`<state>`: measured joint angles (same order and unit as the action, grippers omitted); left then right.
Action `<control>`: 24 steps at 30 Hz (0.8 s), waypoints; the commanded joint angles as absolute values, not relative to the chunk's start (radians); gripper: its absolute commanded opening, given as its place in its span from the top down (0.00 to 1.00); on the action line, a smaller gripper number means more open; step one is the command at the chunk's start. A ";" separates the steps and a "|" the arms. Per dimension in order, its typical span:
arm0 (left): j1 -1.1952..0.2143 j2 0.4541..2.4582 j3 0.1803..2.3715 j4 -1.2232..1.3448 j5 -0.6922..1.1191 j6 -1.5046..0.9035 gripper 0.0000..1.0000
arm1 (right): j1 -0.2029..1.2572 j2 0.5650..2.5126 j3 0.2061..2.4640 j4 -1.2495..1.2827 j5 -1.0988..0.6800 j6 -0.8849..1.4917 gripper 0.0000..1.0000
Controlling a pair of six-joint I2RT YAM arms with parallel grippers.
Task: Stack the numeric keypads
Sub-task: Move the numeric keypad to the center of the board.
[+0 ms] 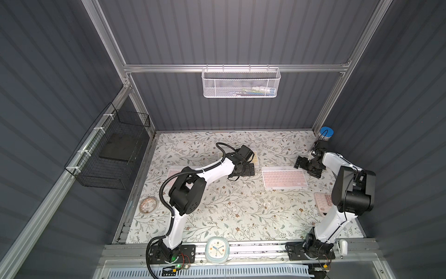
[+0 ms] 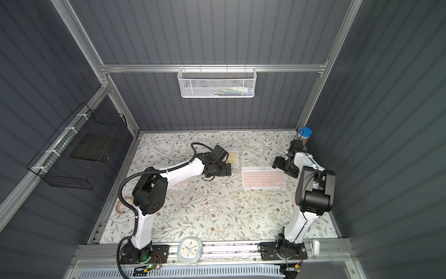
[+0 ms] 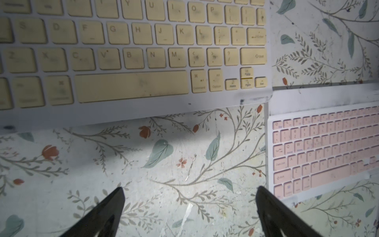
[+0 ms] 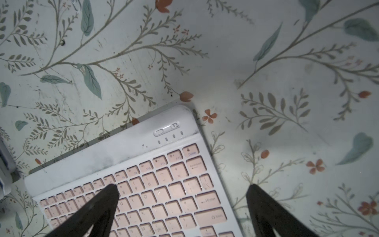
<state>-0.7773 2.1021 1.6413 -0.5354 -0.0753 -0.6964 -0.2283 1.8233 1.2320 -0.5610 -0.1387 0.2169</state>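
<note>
A yellow-keyed keypad point(image 1: 255, 155) lies at the back middle of the table, half hidden by my left arm; the left wrist view shows its keys point(image 3: 133, 61). Next to it lies a pink-keyed keypad point(image 1: 284, 178) point(image 3: 324, 151) point(image 4: 155, 184). Another pink-keyed keypad point(image 1: 173, 175) lies farther left, partly under the left arm. My left gripper point(image 1: 252, 169) point(image 3: 189, 197) is open over bare table, just in front of the yellow keypad. My right gripper point(image 1: 298, 165) point(image 4: 182, 192) is open at the pink keypad's right end, one finger above the keys, one over the table.
A pink-keyed calculator point(image 1: 322, 203) sits at the right, partly behind the right arm. A tape roll point(image 1: 148, 204) lies at the left edge, a clock point(image 1: 216, 250) on the front rail, a blue-lidded jar point(image 1: 327, 132) in the back right corner. Wire baskets point(image 1: 241, 82) point(image 1: 108, 154) hang on the walls.
</note>
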 commanded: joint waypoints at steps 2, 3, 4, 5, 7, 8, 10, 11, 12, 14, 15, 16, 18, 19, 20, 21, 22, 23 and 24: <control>-0.776 2.152 1.722 -0.525 -0.066 -0.676 0.00 | -0.251 1.841 1.228 -0.549 -0.179 0.224 0.01; -0.775 2.165 1.736 -0.531 -0.064 -0.672 0.00 | -0.256 1.845 1.227 -0.546 -0.188 0.227 0.01; -0.776 2.177 1.747 -0.531 -0.062 -0.665 0.00 | -0.260 1.848 1.227 -0.546 -0.195 0.229 0.01; -0.774 2.185 1.754 -0.529 -0.059 -0.665 0.00 | -0.261 1.850 1.227 -0.545 -0.197 0.227 0.01; -0.774 2.207 1.777 -0.533 -0.060 -0.654 0.00 | -0.263 1.860 1.232 -0.550 -0.201 0.224 0.01; -0.772 2.217 1.788 -0.537 -0.059 -0.651 0.00 | -0.264 1.863 1.233 -0.553 -0.206 0.224 0.01; -0.769 2.233 1.808 -0.542 -0.041 -0.645 0.00 | -0.264 1.871 1.237 -0.555 -0.227 0.219 0.01; -0.769 2.235 1.812 -0.542 -0.036 -0.643 0.00 | -0.262 1.876 1.238 -0.557 -0.234 0.219 0.01; -0.769 2.235 1.812 -0.539 -0.030 -0.643 0.00 | -0.264 1.882 1.240 -0.561 -0.244 0.218 0.01; -0.770 2.233 1.800 -0.521 -0.013 -0.643 0.00 | -0.262 1.891 1.245 -0.572 -0.258 0.213 0.01; -0.770 2.231 1.794 -0.517 -0.003 -0.646 0.00 | -0.261 1.892 1.244 -0.575 -0.262 0.209 0.01; -0.770 2.229 1.787 -0.514 0.005 -0.644 0.00 | -0.260 1.891 1.239 -0.573 -0.267 0.206 0.01; -0.772 2.224 1.773 -0.509 0.017 -0.647 0.00 | -0.260 1.893 1.235 -0.576 -0.267 0.205 0.01; -0.773 2.222 1.764 -0.505 0.020 -0.646 0.00 | -0.259 1.896 1.236 -0.582 -0.271 0.201 0.01; -0.773 2.219 1.757 -0.502 0.021 -0.646 0.00 | -0.255 1.899 1.237 -0.585 -0.274 0.199 0.01; -0.774 2.215 1.748 -0.497 0.024 -0.646 0.00 | -0.252 1.898 1.238 -0.588 -0.276 0.198 0.01; -0.774 2.215 1.741 -0.490 0.029 -0.647 0.00 | -0.248 1.895 1.237 -0.592 -0.281 0.195 0.01; -0.775 2.215 1.740 -0.485 0.037 -0.650 0.00 | -0.241 1.895 1.239 -0.602 -0.278 0.191 0.01; -0.775 2.217 1.737 -0.484 0.046 -0.651 0.00 | -0.233 1.893 1.242 -0.614 -0.272 0.184 0.01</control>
